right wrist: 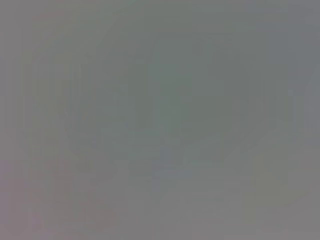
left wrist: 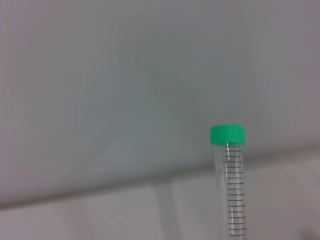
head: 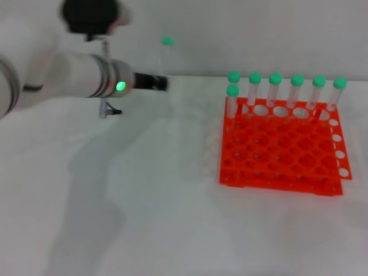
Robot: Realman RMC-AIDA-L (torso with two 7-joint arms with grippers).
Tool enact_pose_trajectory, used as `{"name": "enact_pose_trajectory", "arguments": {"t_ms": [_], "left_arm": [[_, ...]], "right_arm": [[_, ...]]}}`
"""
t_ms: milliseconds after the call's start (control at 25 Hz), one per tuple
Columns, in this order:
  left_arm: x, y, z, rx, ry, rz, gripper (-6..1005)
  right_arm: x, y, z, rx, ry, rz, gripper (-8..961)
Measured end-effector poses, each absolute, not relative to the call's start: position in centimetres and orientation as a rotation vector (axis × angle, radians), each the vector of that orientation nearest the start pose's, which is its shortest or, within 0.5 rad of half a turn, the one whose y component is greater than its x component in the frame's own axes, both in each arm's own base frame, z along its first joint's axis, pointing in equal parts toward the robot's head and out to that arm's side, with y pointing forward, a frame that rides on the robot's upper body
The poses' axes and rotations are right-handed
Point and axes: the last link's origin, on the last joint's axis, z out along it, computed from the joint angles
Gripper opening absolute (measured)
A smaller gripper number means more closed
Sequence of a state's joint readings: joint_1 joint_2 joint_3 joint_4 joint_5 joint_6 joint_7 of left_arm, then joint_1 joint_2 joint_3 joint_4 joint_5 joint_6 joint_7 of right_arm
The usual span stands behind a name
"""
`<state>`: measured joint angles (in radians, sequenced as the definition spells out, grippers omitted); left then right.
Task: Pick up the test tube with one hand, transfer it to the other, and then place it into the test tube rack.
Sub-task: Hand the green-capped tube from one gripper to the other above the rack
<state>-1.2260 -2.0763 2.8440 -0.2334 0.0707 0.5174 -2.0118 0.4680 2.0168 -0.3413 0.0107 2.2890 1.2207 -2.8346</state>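
Head view, read from left to right: the left arm reaches across the upper left of the white desk [head: 172,230], green light lit, and the left gripper [head: 160,83] sits at its dark tip, near the far edge of the desk. The test tube [head: 167,54] stands upright at that tip, green cap uppermost and clear of the desk, so it appears to be held by its lower end. The fingers themselves are not resolved in any view; whether they are closed on the tube cannot be told directly.

An upright hold by the base would leave the capped upper half free, which suits a handover to the second arm.

The left wrist view confirms the tube [left wrist: 231,185] vertical, graduations visible, cap on.

Further right, the test tube rack [head: 282,152] rests flat on the desk, well apart from the held tube. Seven green-capped tubes [head: 276,89] occupy its rear holes; the front rows are open.

The right gripper is not in view; the right wrist view shows nothing identifiable. Judgement: pick-up looks done, transfer not yet begun.
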Motion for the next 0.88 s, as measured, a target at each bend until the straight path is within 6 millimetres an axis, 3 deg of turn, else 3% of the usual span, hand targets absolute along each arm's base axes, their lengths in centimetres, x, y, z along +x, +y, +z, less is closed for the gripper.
{"name": "enact_pose_trajectory", "arguments": {"t_ms": [120, 280, 400, 520, 680, 880], "left_arm": [[-20.7, 49.2, -3.4, -1.963, -1.143, -0.357, 193], [-23.1, 47.3, -3.2, -1.903, -1.125, -0.628, 194], [-23.7, 44.5, -2.8, -1.853, -0.98, -0.912, 194], [-24.0, 41.5, -2.7, -1.796, -0.799, -1.056, 194], [-22.7, 37.8, -5.0, -1.89, -0.578, -1.086, 193], [-19.3, 34.3, -11.0, -2.232, -0.298, -0.958, 193]], "right_arm": [[38.1, 32.9, 6.1, -1.268, 0.648, 0.702, 808], [38.5, 33.1, 6.2, -1.264, 0.673, 0.674, 805], [38.7, 33.3, 6.1, -1.267, 0.687, 0.664, 803], [38.5, 33.3, 6.0, -1.267, 0.686, 0.676, 801], [37.9, 33.2, 5.9, -1.309, 0.672, 0.734, 798], [36.6, 33.7, 7.0, -1.51, 0.644, 0.844, 795]]}}
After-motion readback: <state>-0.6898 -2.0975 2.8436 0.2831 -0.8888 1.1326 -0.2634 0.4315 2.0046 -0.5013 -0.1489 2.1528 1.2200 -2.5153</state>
